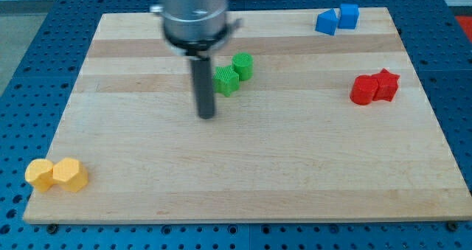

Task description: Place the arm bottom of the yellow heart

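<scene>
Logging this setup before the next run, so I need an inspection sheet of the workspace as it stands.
Surface: wooden board, flat, on a blue perforated table.
Job's things: two yellow blocks touching at the view's bottom left; which is the heart cannot be told. My tip moves near the board's middle, far from them.
Clutter: two green blocks just right of the rod; two red blocks at right; two blue blocks at top right.
Grippers: nothing seen, only the rod.
Cables: nothing seen.
Surroundings: a red thing at the right edge, grey floor at top left.
</scene>
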Controlling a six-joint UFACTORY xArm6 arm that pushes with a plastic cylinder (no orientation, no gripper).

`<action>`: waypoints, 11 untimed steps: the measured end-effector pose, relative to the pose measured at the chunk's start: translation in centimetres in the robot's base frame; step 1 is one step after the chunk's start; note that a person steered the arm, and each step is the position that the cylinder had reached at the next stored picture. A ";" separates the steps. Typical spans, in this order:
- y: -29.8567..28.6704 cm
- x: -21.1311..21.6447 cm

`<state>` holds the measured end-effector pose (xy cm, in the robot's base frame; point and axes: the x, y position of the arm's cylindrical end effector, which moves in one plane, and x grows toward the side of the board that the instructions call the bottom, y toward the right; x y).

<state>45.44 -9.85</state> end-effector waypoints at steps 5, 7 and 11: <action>-17.4 0.2; -1.5 7.2; -9.4 16.4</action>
